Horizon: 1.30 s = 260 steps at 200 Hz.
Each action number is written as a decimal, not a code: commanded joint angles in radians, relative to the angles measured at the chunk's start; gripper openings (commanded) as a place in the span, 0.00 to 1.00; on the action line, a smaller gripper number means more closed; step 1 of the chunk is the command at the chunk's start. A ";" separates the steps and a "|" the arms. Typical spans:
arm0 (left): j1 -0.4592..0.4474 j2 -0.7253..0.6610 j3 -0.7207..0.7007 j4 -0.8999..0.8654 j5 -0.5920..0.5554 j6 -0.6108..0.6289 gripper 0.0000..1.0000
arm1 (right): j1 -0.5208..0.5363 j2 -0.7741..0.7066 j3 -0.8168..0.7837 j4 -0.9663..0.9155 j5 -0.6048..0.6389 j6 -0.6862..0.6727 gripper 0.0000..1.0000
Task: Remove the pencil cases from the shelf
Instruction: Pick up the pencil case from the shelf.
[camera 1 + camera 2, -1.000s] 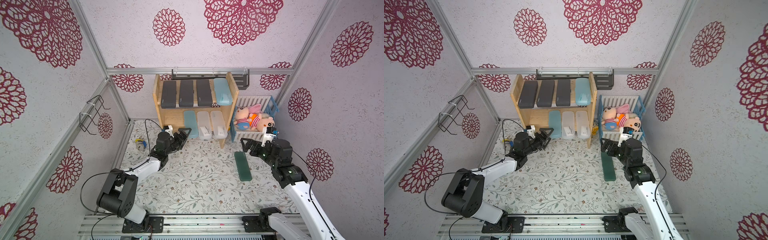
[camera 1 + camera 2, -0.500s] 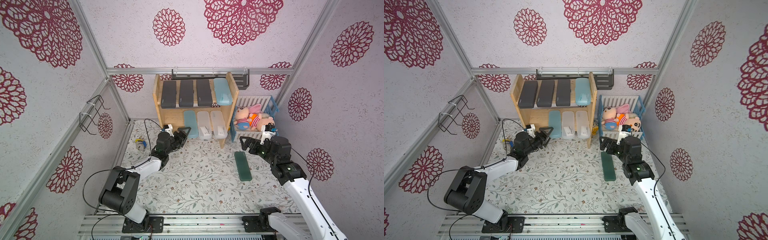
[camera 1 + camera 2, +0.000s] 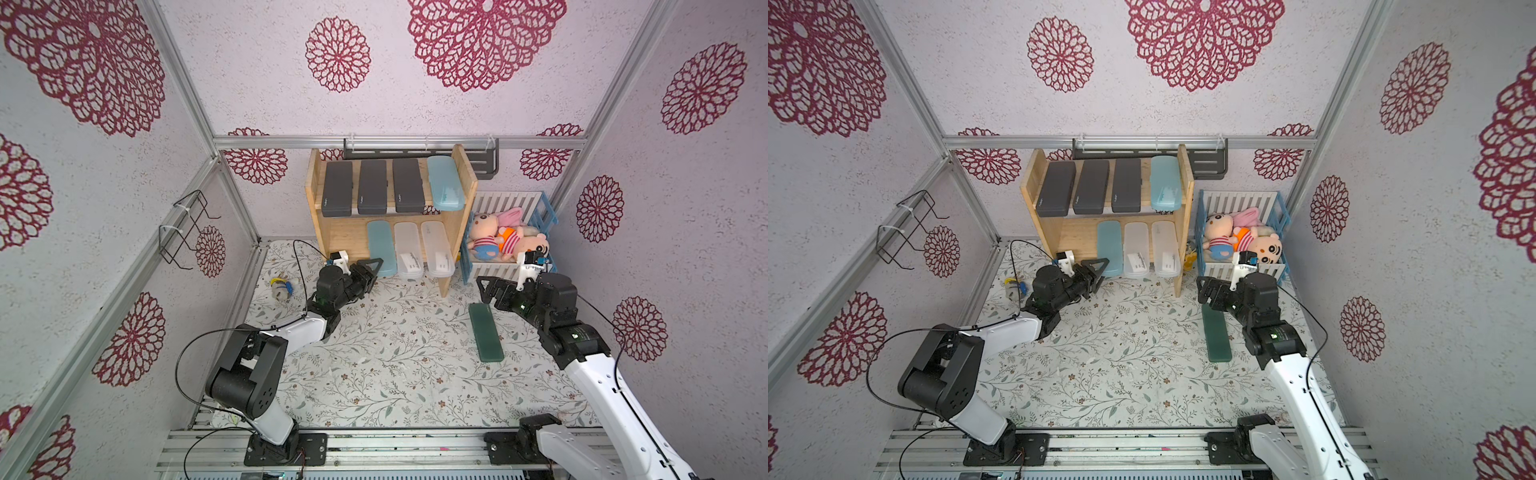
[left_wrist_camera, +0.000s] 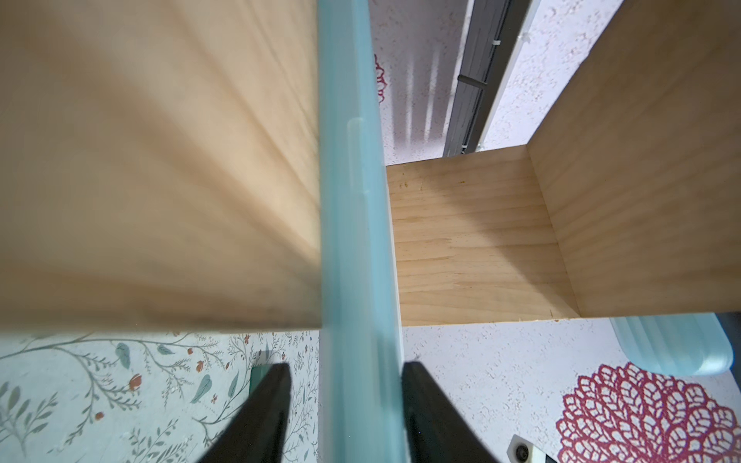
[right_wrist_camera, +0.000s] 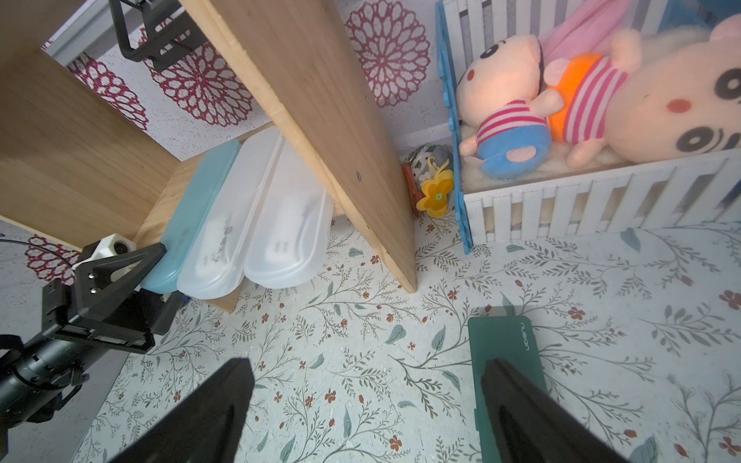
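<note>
Now | left gripper [image 3: 374, 271]: jaws astride the front end of the light blue case [image 3: 380, 247] on the lower tier, one finger [image 4: 417, 401] touching, the other just off (not clamped) | shelf [image 3: 343, 237]: seven cases [image 3: 372, 187] on it | green case [image 3: 486, 332]: flat on the mat [image 3: 395, 353] | right gripper [image 5: 369, 405]: jaws wide apart, by its shelf-side end
</note>
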 commanded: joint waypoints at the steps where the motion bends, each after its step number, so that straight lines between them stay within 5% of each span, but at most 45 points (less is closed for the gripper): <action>1: -0.010 -0.007 -0.030 0.043 0.002 0.005 0.03 | 0.019 -0.004 0.053 0.006 0.029 -0.017 0.95; 65: -0.005 -0.200 -0.124 -0.110 -0.050 0.161 0.00 | 0.200 0.030 0.155 -0.018 0.157 -0.019 0.92; 112: -0.052 -0.674 -0.311 -0.437 -0.251 0.634 0.00 | 0.544 0.046 0.134 0.165 0.233 0.125 0.95; 143: -0.064 -1.023 -0.461 -0.542 -0.310 0.786 0.00 | 0.791 0.165 0.159 0.340 0.327 0.171 0.99; 186: -0.068 -1.361 -0.541 -0.688 -0.329 0.826 0.00 | 0.956 0.453 0.365 0.435 0.367 0.178 0.99; 260: -0.070 -1.508 -0.530 -0.785 -0.320 0.827 0.00 | 0.989 0.755 0.666 0.332 0.371 0.169 0.99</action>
